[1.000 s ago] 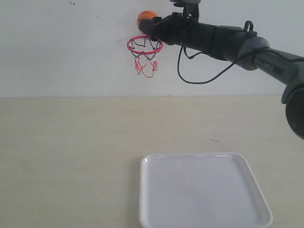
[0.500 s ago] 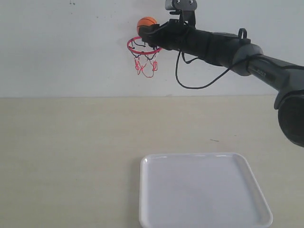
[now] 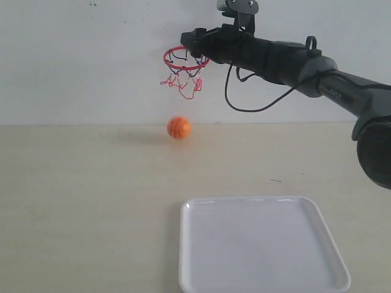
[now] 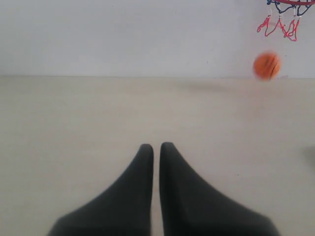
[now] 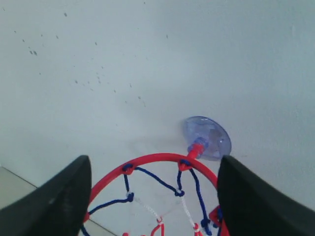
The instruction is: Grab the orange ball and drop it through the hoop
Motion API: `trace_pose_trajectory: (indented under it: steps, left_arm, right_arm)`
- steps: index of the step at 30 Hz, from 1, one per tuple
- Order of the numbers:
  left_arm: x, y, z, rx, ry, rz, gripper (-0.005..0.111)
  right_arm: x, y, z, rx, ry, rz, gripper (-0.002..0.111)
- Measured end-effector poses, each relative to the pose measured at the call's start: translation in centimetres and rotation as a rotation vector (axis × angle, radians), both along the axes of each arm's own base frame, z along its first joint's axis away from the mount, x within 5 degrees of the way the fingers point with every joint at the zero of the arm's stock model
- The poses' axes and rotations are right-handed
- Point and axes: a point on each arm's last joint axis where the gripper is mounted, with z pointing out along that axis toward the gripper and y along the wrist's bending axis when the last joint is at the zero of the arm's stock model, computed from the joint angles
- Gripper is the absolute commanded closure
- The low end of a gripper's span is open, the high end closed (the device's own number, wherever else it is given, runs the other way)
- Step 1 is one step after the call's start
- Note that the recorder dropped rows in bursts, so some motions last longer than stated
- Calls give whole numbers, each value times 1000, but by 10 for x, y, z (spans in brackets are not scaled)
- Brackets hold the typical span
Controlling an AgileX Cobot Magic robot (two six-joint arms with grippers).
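Note:
The orange ball (image 3: 179,127) is below the hoop (image 3: 185,59), down near the table by the wall, free of any gripper; the left wrist view shows the orange ball (image 4: 267,65) blurred under the net. My right gripper (image 3: 190,41) hovers open just above the red ring with nothing between its fingers. In the right wrist view the right gripper (image 5: 155,169) straddles the hoop (image 5: 147,164), whose suction cup (image 5: 207,138) sticks to the wall. My left gripper (image 4: 155,146) is shut and empty, low over the table, far from the ball.
A white square tray (image 3: 263,244) lies on the beige table near the front edge, right of centre. The white wall stands behind the hoop. A black cable (image 3: 244,104) hangs from the right arm.
My right gripper opened and let go of the ball. The ball dropped from above the ring down through the net to the table; the net now swings.

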Motion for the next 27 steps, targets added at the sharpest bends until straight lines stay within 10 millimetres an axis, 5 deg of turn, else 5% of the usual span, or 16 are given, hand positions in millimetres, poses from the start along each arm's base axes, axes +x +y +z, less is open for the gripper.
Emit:
trace_pose_trajectory:
  steps: [7, 15, 27]
  left_arm:
    - [0, 0, 0, 0, 0, 0, 103]
    - [0, 0, 0, 0, 0, 0, 103]
    - [0, 0, 0, 0, 0, 0, 103]
  right_arm:
    - [-1, 0, 3, 79, 60, 10, 108]
    - [0, -36, 29, 194, 84, 85, 108]
    - [-2, -146, 31, 298, 230, 309, 109]
